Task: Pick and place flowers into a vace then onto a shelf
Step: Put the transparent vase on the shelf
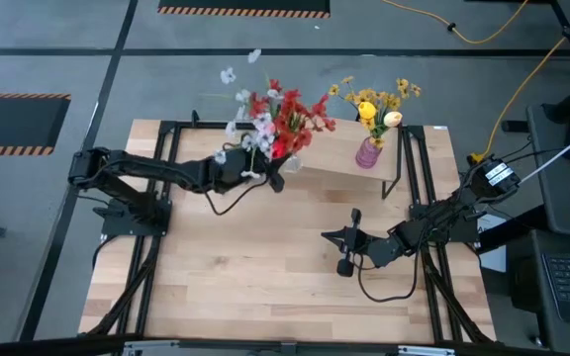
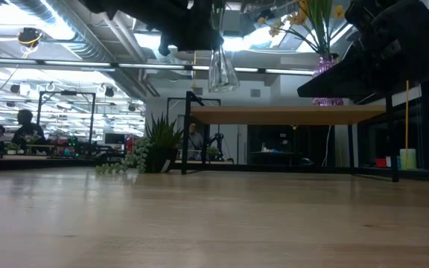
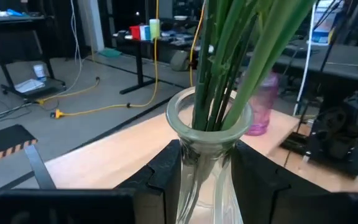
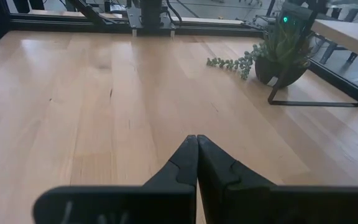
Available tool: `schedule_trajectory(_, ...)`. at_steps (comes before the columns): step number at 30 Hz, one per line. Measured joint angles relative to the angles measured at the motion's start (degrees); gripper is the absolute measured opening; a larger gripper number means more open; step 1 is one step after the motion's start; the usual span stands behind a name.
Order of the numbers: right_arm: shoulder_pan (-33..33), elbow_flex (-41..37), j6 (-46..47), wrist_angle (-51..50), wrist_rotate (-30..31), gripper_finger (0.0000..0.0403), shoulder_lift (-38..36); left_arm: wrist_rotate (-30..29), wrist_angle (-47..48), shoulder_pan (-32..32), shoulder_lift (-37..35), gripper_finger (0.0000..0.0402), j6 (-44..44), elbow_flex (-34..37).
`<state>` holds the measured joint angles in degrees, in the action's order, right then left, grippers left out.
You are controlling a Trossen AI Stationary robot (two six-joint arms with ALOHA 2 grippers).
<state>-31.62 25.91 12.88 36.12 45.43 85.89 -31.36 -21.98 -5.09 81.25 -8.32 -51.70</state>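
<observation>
Above the shelf's [image 1: 334, 158] left end, left end effector [image 3: 207, 171] grips the clear vase [image 3: 209, 134] of flowers [image 1: 283, 117] aloft, transfer step underway; next: lower it upright beside the purple vase [image 1: 367, 153], release; right end effector [image 4: 196, 163] closed, idle over tabletop [image 1: 245, 267].

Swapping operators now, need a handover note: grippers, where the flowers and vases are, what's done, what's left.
Left gripper: shut on the clear vase, held in the air at the shelf's left end, not set down.
Right gripper: shut, empty, waiting over the table on the right.
Flowers: red and white stems are in the clear vase.
Pink vase with yellow flowers: already on the shelf.
Left: set the clear vase on the shelf, release, pull back.
</observation>
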Motion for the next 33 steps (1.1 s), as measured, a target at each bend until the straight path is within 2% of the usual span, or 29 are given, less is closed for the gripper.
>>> schedule_trajectory(8,1.0,0.0,-1.3,0.0,0.0,0.0006,0.0,2.5,8.0,-4.9,3.3,0.0109,0.2,-6.9)
schedule_trajectory(15,2.0,0.0,3.1,0.7,0.0,0.0006,0.0,4.9,9.0,-8.2,7.7,0.0109,3.0,-11.6)
schedule_trajectory(24,1.9,0.0,2.2,0.8,0.0,0.0006,0.0,5.9,8.5,-11.5,10.8,0.0109,3.0,-12.4)
schedule_trajectory(33,1.9,0.0,1.6,0.8,0.0,0.0006,0.0,5.9,8.3,-13.6,11.0,0.0109,3.1,-12.4)
